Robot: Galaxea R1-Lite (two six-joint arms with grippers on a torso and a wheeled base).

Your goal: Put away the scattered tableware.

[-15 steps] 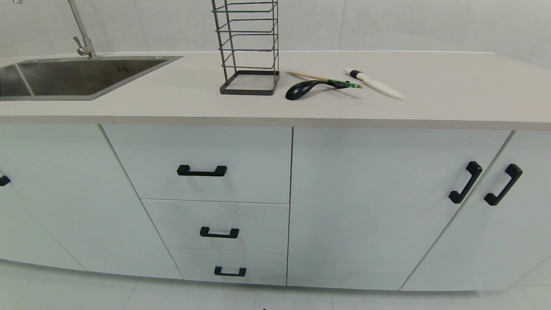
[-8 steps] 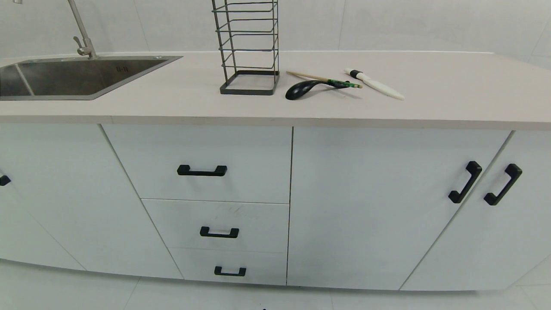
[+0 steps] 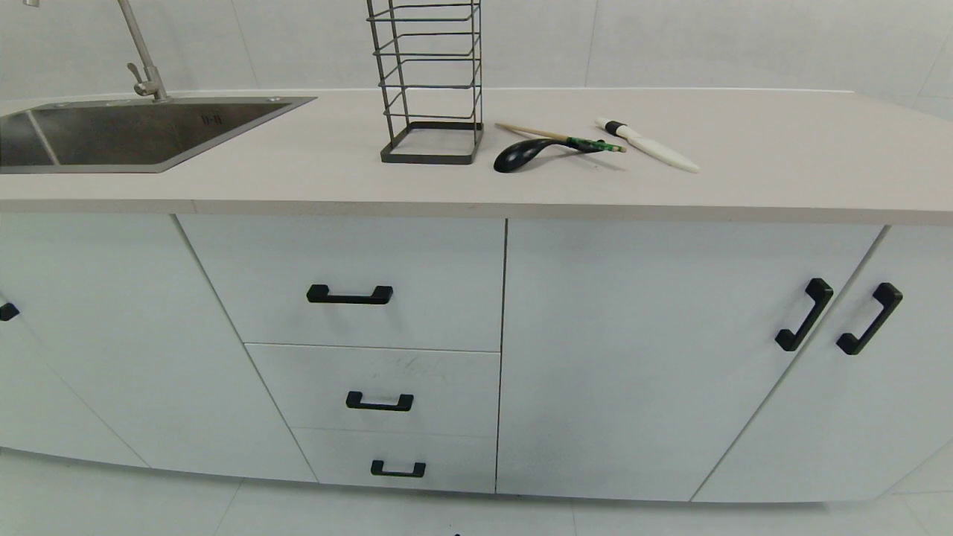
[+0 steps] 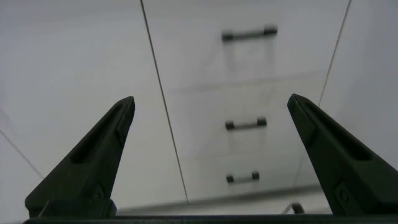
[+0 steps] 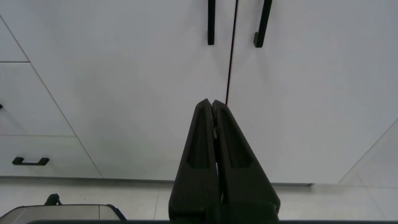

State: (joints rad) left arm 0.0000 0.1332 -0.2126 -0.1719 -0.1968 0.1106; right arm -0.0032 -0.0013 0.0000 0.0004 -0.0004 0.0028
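**Desk:** Where does the tableware lie?

**Photographer:** All on the worktop, on the side of the wire rack away from the sink. A black spoon sits just beside the rack's base. The chopsticks cross over the spoon's handle, touching it. A white utensil with a black band lies beyond them, apart from both. It looks strewn rather than arranged. The upright rack appears to be the intended home, hence its place right next to the pile.

**Desk:** And the arms?

**Photographer:** Both hang well below the rack, facing the cabinet fronts. The left end effector has its fingers spread wide and empty, pointing at the drawer stack. The right end effector has its fingers pressed together on nothing, before the cabinet doors.

**Desk:** Progress?

**Photographer:** By my reading, none yet. Nothing is in the rack, and the crossed chopsticks would likely need lifting before the spoon.
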